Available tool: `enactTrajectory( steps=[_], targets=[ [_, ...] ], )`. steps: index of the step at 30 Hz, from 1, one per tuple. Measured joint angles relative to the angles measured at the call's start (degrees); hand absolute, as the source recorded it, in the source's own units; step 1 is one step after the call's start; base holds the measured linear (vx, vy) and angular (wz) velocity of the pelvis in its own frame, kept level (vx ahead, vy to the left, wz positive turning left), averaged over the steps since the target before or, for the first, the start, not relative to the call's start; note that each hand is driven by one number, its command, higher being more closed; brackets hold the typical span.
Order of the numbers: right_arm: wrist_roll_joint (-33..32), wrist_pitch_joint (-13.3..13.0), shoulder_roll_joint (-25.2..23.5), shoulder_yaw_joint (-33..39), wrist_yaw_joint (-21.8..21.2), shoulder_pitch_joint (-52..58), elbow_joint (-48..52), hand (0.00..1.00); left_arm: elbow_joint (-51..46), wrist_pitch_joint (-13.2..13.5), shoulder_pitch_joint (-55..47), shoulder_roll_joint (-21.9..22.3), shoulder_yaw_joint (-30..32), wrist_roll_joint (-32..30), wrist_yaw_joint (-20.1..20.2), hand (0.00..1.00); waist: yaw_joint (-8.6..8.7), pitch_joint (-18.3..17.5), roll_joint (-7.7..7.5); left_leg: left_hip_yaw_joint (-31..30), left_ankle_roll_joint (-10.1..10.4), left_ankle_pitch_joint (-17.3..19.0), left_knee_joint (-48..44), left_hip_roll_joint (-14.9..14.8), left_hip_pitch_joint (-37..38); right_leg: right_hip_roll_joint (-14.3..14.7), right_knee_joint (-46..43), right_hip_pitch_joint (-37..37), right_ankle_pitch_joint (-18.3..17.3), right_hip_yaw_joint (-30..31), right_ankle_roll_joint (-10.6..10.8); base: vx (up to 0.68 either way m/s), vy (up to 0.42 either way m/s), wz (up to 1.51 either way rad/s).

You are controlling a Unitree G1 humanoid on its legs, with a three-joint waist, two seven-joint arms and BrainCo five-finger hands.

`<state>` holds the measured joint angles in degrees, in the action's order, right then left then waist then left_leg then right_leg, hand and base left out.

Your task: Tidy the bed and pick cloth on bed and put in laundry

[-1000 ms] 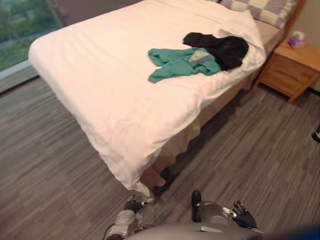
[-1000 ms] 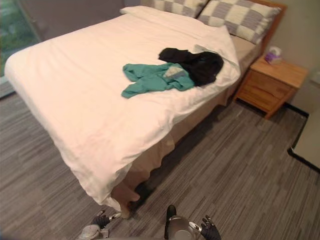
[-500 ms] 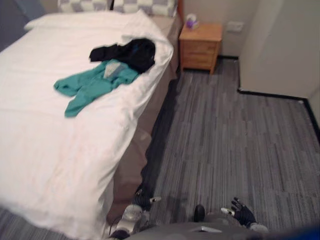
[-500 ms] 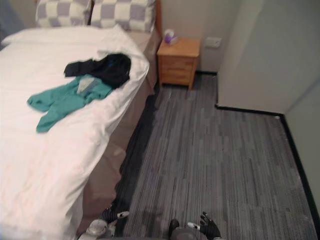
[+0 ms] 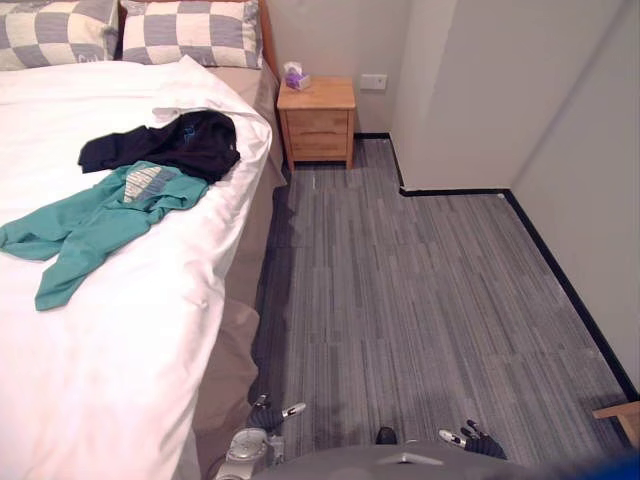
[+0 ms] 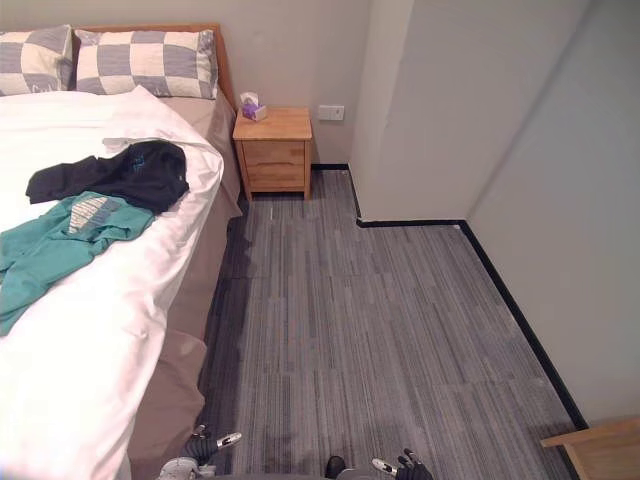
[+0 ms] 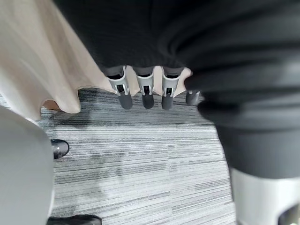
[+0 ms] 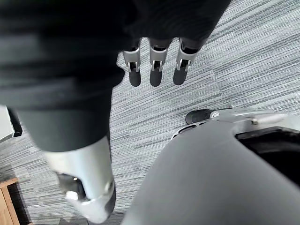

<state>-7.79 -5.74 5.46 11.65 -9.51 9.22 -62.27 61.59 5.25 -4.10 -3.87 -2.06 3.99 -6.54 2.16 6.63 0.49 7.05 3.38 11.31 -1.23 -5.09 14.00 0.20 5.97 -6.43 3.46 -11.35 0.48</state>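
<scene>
- Left wrist view: my left hand (image 7: 146, 89) hangs low over the grey carpet (image 7: 140, 154) beside the bed skirt (image 7: 42, 61), fingers straight, side by side, holding nothing.
- Right wrist view: my right hand (image 8: 157, 70) hangs the same way, fingers extended and close together, thumb apart, empty.
- I judge the step in hand to be the approach. The bed (image 5: 120, 340) lies at my 9 o'clock, so I should turn toward it and square up to its edge before raising either arm.
- The teal garment (image 5: 85, 225) lies on the bed at about 10 o'clock, well apart from both hands. I would take it first, bunching it so no sleeve trails.
- The black garment (image 5: 175, 145) lies just beyond and overlaps the teal one's collar end, so lifting one may drag the other.
- Writing: a pale printed patch on the teal garment is too small to read. So is the print on the tissue box (image 5: 294, 76) on the nightstand (image 5: 318, 120) at 12 o'clock.
</scene>
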Motion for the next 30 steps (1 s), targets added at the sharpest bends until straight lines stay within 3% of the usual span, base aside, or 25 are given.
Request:
enactTrajectory(
  steps=[5,11,15,18,20,21,22,24,26,30],
  targets=[
    [0.0,0.0,0.0,0.0,0.0,0.0,0.0,0.00,0.0,0.0,0.0,0.0,0.0,0.0,0.0,0.00,0.02,0.1,0.02,0.1,0.0,0.0,0.0,0.0,-0.1,0.0,0.0,0.1,0.0,0.0,0.0,0.00,0.000,0.00],
    [-7.1,-1.6,-0.9,-0.1,1.4,2.4,3.1,0.00,-0.1,-0.1,-0.3,0.5,2.2,4.5,0.3,0.00,0.15,1.0,0.32,1.8,0.0,0.0,0.1,-0.2,-1.0,-0.1,-0.5,1.3,-0.3,0.0,0.0,0.01,0.004,-0.03],
    [-11.5,-2.3,-1.7,0.4,1.4,3.7,4.5,0.00,-1.5,0.2,-1.3,1.1,4.5,5.0,1.7,0.00,0.08,1.4,0.33,4.7,0.6,0.3,-0.3,-1.2,-0.9,0.1,-5.4,3.1,-3.3,0.0,-0.2,0.03,0.004,0.00],
    [-13.5,-2.1,-2.7,1.6,1.4,4.7,5.0,0.00,-3.2,1.3,-2.6,1.8,8.2,6.1,3.3,0.00,-0.55,1.5,0.44,8.1,2.3,2.7,-3.1,-3.3,-1.2,1.6,-7.3,3.9,-5.5,1.5,-0.9,0.08,-0.032,-0.35],
    [-13.5,-2.0,-3.2,1.6,1.4,5.2,5.9,0.00,-4.3,1.6,-3.5,1.9,9.7,6.6,3.9,0.00,-0.90,1.5,0.06,10.7,3.6,4.2,-8.1,-5.1,-1.9,2.6,-9.1,4.2,-7.6,2.1,-1.9,0.12,-0.068,-0.41],
    [-13.4,-1.9,-3.6,1.7,1.4,5.7,6.6,0.00,-5.1,1.9,-3.6,1.0,10.2,6.7,4.1,0.00,-1.24,1.5,-1.24,12.7,3.8,4.3,-17.6,-6.4,-5.6,2.0,-10.2,4.4,-8.7,2.3,-2.4,0.10,-0.107,-0.11],
    [-13.4,-1.6,-4.0,1.6,1.2,6.0,7.6,0.00,-5.9,1.9,-3.7,1.4,11.9,6.7,4.1,0.00,-1.34,1.6,-1.13,13.2,2.2,3.3,-30.8,-9.0,-11.6,1.7,-11.3,4.6,-10.0,2.1,-2.9,0.09,-0.130,-0.01],
    [-13.3,-1.4,-2.7,1.2,1.2,5.8,8.5,0.00,-6.9,2.5,-3.7,2.2,13.4,6.9,4.1,0.00,-1.53,2.5,-0.25,11.9,0.2,0.9,-47.5,-12.8,-19.2,2.0,-12.9,2.9,-12.1,2.6,-3.7,0.18,-0.092,0.05],
    [-13.3,-1.4,-1.8,1.2,1.2,5.7,8.5,0.00,-7.1,2.9,-3.7,3.1,13.3,7.2,4.3,0.00,-1.55,2.8,1.18,10.7,0.4,3.2,-49.9,-12.5,-22.1,1.5,-13.2,0.5,-13.5,3.3,-3.7,0.24,-0.020,-0.03],
    [-12.4,-0.1,-1.5,1.1,1.3,5.7,8.4,0.00,-8.9,3.2,-4.4,3.7,13.1,7.3,6.1,0.00,-2.57,2.8,1.07,15.6,-0.2,3.6,-37.9,-9.7,-26.1,-0.5,-13.0,-2.5,-16.0,5.8,-3.2,0.24,0.047,-0.33]
  ],
)
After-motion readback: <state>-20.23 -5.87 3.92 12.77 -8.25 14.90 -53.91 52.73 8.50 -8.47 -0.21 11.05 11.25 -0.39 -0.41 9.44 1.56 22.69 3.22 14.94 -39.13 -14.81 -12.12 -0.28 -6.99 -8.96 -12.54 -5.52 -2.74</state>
